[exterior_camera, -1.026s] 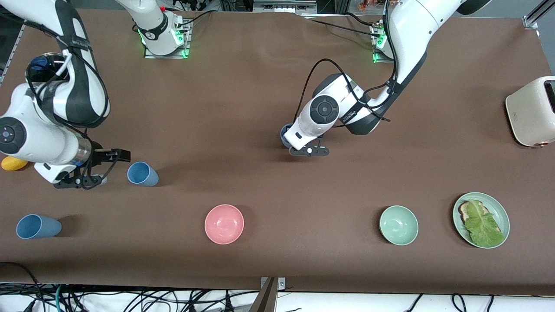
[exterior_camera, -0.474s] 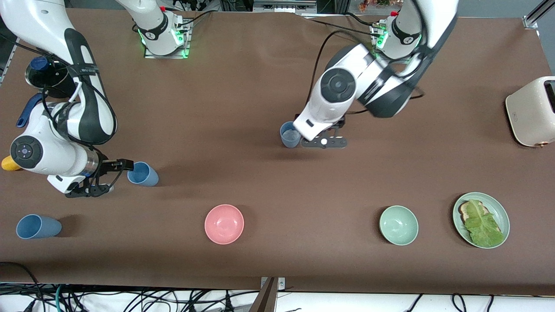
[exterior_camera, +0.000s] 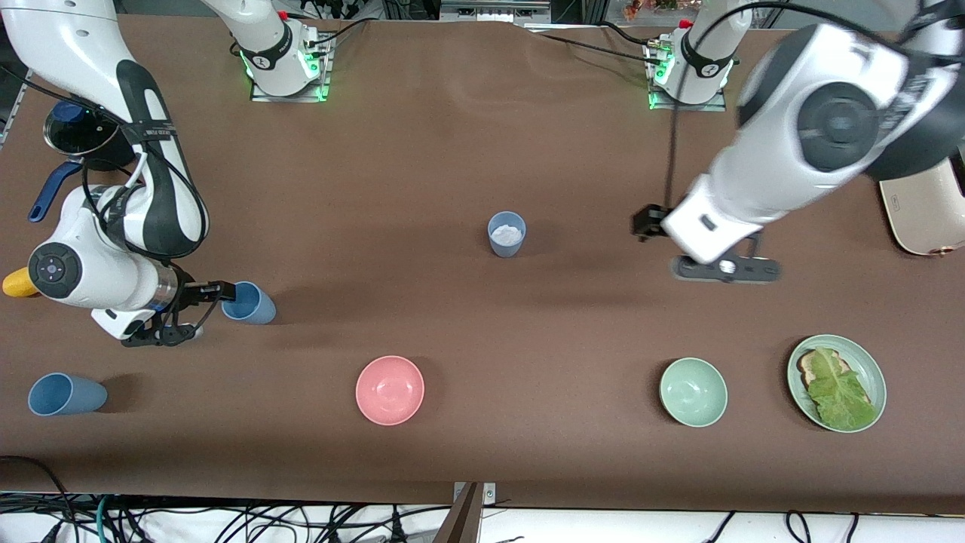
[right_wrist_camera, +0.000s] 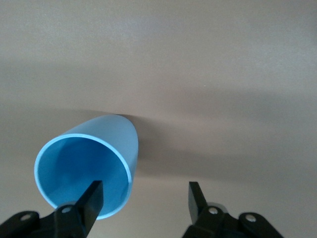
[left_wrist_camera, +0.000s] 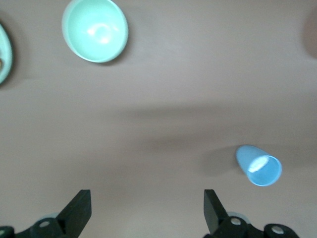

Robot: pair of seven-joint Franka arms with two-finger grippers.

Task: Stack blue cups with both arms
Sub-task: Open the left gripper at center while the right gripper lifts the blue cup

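Observation:
Three blue cups stand apart on the brown table. One cup (exterior_camera: 506, 234) (left_wrist_camera: 260, 166) is upright at the middle, free of any gripper. My left gripper (exterior_camera: 724, 268) (left_wrist_camera: 146, 210) hangs open and empty over bare table between that cup and the toaster. A second cup (exterior_camera: 250, 303) (right_wrist_camera: 86, 168) stands toward the right arm's end. My right gripper (exterior_camera: 202, 309) (right_wrist_camera: 144, 198) is open at its rim, with one finger over the mouth and the other outside the wall. The third cup (exterior_camera: 66, 394) sits nearer the front camera.
A pink bowl (exterior_camera: 390, 390), a pale green bowl (exterior_camera: 693, 391) (left_wrist_camera: 95, 29) and a green plate (exterior_camera: 876, 369) with toast and lettuce line the front. A cream toaster (exterior_camera: 923, 207) stands at the left arm's end. A pan (exterior_camera: 75, 132) and a yellow object (exterior_camera: 15, 285) lie at the right arm's end.
My left gripper opened, let go of the middle cup and swung up toward the toaster. My right gripper sank to its cup until one finger came over the mouth.

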